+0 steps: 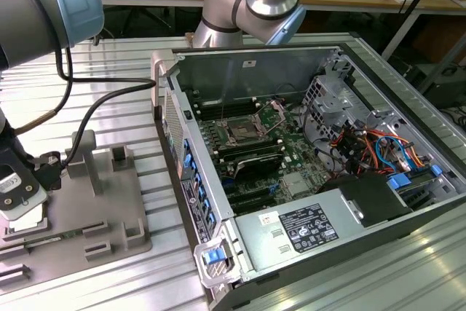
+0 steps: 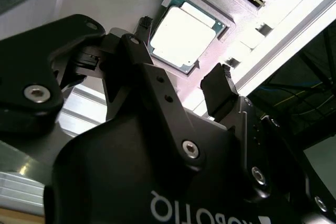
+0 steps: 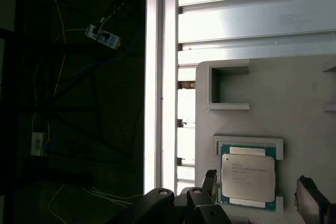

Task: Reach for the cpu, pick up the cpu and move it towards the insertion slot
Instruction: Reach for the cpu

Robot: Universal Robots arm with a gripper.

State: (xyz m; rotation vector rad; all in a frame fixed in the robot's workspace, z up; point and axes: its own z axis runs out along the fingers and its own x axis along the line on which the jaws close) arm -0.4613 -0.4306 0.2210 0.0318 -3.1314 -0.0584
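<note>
- Notably, at the exterior view's left, around eight o'clock, the arm's wrist [image 1: 16, 180] hung low over the grey tray [image 1: 109, 209] on the ribbed metal table [image 1: 131, 56].
- Both wrist views gave the close detail. The gripper [image 3: 257, 179] stood wide and held nothing, and its fingers [image 2: 216, 82] flanked the cpu [image 2: 184, 35] on two opposite sides with gaps showing.
- The cpu lay flat in a shallow walled nest of the tray, silvery top up.
- In the first wrist view, its green-edged board ran slightly longer parallel to the table's bright rail [image 3: 157, 77], and the fingers lined up across the shorter axis.
- The exterior view supplied the rest. The open computer case [image 1: 255, 60] sat at centre, with the insertion slot [image 1: 240, 132] inside it.
- The slot lay at roughly two o'clock from the wrist and well apart from the tray, a shiny frame around a dark centre.
</note>
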